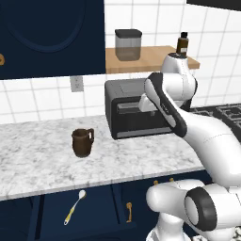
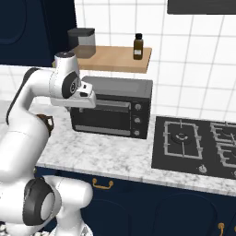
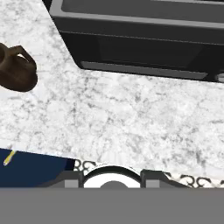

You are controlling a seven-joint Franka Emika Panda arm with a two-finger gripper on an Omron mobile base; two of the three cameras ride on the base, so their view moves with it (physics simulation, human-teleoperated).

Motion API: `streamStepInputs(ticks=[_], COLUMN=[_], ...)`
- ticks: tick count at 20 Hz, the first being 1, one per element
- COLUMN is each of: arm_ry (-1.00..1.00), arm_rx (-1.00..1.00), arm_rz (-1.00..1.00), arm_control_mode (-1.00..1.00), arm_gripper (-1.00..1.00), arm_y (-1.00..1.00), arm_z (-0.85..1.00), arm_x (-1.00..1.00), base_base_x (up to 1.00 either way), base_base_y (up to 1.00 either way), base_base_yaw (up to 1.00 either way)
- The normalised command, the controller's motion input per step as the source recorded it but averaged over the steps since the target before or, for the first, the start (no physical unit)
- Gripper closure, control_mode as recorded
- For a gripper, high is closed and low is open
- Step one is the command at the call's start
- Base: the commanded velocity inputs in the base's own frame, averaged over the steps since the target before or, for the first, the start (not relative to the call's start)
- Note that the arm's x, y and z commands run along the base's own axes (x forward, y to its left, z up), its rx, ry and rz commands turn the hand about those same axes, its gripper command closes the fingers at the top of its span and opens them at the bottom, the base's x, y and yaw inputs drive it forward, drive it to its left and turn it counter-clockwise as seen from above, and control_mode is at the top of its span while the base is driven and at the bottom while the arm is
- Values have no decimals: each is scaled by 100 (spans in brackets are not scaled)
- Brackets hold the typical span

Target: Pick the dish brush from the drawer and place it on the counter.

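While the dish brush (image 1: 75,207) lies in the open drawer (image 1: 94,212), the arm hangs above the counter (image 1: 42,160).

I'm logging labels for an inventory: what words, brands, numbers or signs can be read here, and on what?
None can be read.
The brown bottle on the wooden shelf: no legible label.
The toaster oven knobs: no readable markings.
The canister and mug: plain, no text.
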Motion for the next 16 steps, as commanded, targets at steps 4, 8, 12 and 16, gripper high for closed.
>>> streamStepInputs(ticks=[4, 8, 12, 16], arm_ry=[-11, 0, 1, 3], arm_rx=[-1, 0, 0, 0], arm_rz=[13, 14, 6, 3], arm_control_mode=[-100, -100, -100, -100], arm_gripper=[-100, -100, -100, -100], arm_y=[35, 99, 100, 100], arm_z=[-2, -41, -64, -70], arm_x=[-63, -96, -80, -55], base_base_x=[0, 0, 0, 0], base_base_y=[0, 0, 0, 0], base_base_yaw=[0, 0, 0, 0])
